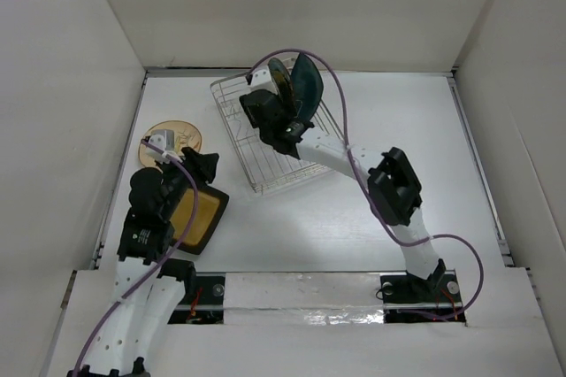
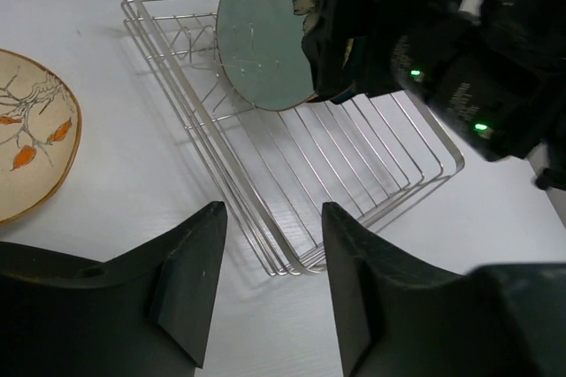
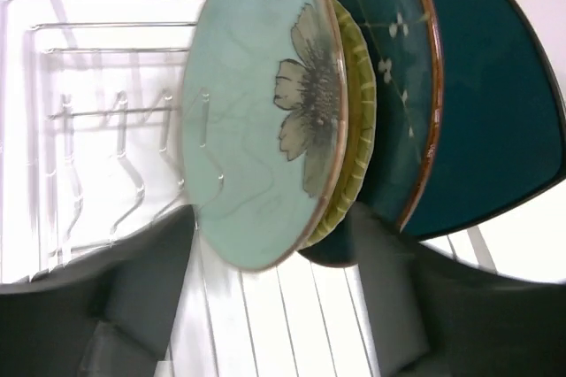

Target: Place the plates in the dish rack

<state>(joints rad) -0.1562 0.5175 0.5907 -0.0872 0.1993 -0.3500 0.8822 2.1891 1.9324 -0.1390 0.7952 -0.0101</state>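
The right gripper (image 3: 270,226) sits high at the standing plates, its fingers spread wide near the pale green plate (image 3: 265,111). With that much gap, it does not look clamped on anything. That flower-painted plate stands on edge in the dish rack (image 1: 234,129), near the top middle of the overhead view. Packed close behind it, toward the right of the wrist frame, are the yellow plate (image 3: 355,129), the teal plate with blossoms (image 3: 389,85) and the dark teal squarish plate (image 3: 486,103). All four lean the same way, held by the upright wires. This keeps them on edge and leaves the near end of the rack free for more.

The left gripper (image 2: 270,280) is at the lower left of the overhead view, fingers apart with nothing between them and pointed toward the rack. Just below it there, partly under the arm, lies the mustard square plate (image 1: 202,213), flat on the table (image 1: 398,120). The tan plate with branch drawing (image 2: 26,147) lies flat at the left edge of the left wrist frame, just beside the rack's corner.

So four plates look loaded and two wait. The flat ones will likely need a rim grasp and a tilt upright to slot in.
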